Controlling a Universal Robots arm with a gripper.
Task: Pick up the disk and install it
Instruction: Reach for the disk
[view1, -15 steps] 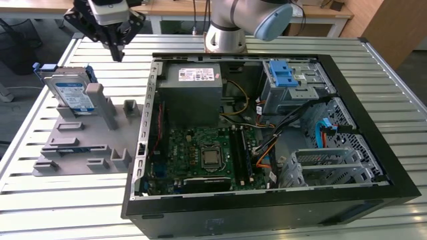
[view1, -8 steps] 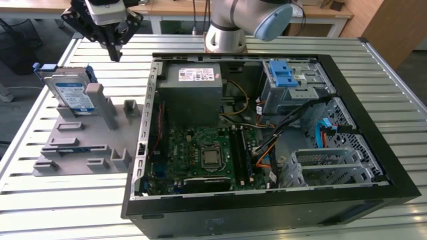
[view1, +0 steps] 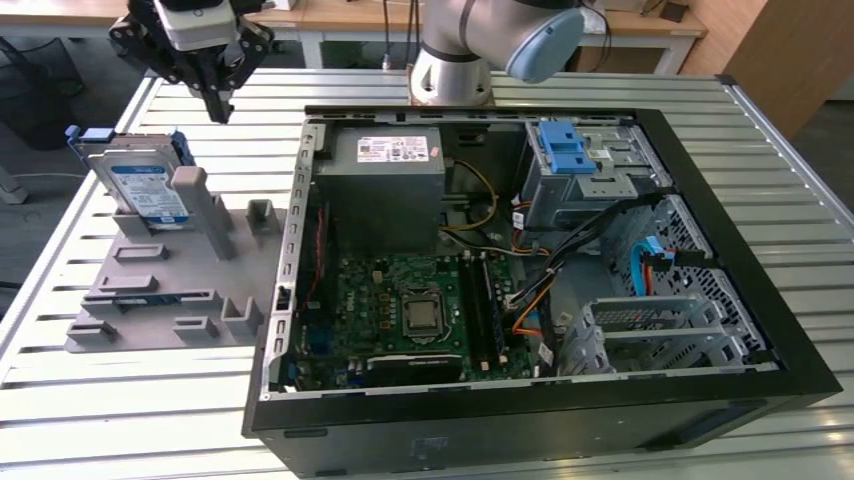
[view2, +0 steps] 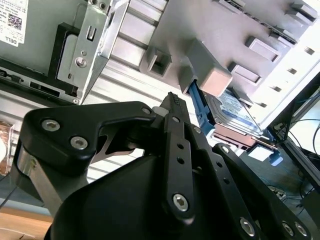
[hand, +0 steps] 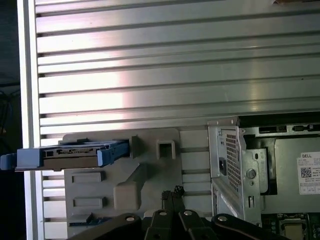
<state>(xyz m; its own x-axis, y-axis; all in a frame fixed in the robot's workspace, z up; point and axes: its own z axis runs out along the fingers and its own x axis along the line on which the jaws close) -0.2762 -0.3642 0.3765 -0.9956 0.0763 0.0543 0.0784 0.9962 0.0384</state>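
Observation:
The disk is a silver drive with a white-and-blue label and blue rails. It stands on edge in a slot at the back of a grey holder on the exterior view's left. In the wrist views the disk rests in that same holder. My gripper hangs above the table behind the holder, up and to the right of the disk and apart from it. Its fingertips are pressed together and hold nothing.
An open computer case lies on the slatted metal table to the holder's right. Inside are a grey power-supply box, a motherboard and a metal drive bay with a blue latch. The arm's base stands behind the case.

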